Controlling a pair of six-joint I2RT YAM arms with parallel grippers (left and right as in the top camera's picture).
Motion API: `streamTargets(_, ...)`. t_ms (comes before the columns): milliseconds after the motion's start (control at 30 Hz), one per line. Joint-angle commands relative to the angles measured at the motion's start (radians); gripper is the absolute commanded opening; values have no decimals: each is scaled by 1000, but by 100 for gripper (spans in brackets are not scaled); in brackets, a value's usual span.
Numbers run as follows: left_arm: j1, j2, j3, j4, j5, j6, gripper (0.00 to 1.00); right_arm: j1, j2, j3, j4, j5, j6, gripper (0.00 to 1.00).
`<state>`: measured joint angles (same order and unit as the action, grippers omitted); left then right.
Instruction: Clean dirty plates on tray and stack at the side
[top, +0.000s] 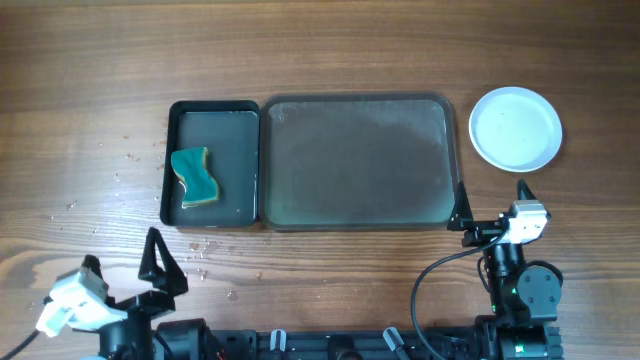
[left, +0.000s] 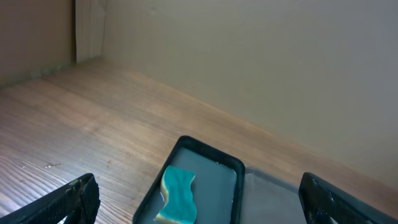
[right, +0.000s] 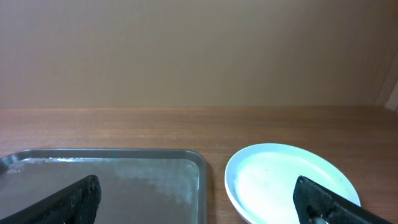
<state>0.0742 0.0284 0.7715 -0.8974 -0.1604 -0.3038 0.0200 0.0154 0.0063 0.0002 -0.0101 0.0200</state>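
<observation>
The white plate (top: 515, 128) sits on the bare wood-grain table (top: 330, 50) at the right, just beside the far right corner of the grey tray (top: 355, 160) and apart from it. It is round, shallow and plain; its middle looks clean. From above it reads as 1 disc, and I cannot tell whether more lie under it. The grey tray is rectangular with rounded corners and a low rim, its floor dull and streaked with a pale, wet-looking film.

Touching its left side is a smaller black tray (top: 212, 165) holding 1 wavy teal sponge (top: 195, 177). Small specks dot the table left of and near it.

The overhead view alone shows both arms: the left gripper (top: 122, 250) near left, the right gripper (top: 492, 190) by the grey tray's near right corner, each with its 2 fingers wide apart and holding nothing. The right wrist view adds the plate's raised rim (right: 289, 183) and a beige wall (right: 199, 50); the left wrist view shows the sponge's yellowish underside (left: 177, 194).
</observation>
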Motion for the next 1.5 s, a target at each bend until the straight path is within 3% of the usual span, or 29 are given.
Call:
streamTargets(0, -4, -22, -48, -9, -9, 8, 100, 3, -11, -2, 6, 2, -18, 100)
streamTargets(133, -5, -24, -93, 26, -9, 5, 100, 3, -11, -2, 6, 2, -18, 100)
streamTargets(267, -5, -24, -174, 221, -7, 5, 100, 3, -11, -2, 6, 2, -17, 100)
streamTargets(600, -5, -25, -547, 1028, 121, 5, 100, 3, -11, -2, 6, 2, -18, 100)
streamTargets(733, -5, -25, -648, 1217, 146, 5, 100, 3, -11, -2, 6, 2, -18, 100)
streamTargets(1233, -5, -25, -765, 1225, 154, 5, 100, 3, -11, -2, 6, 2, -18, 100)
streamTargets(1467, -5, -25, -765, 1081, 156, 5, 100, 3, -11, -2, 6, 2, -18, 100)
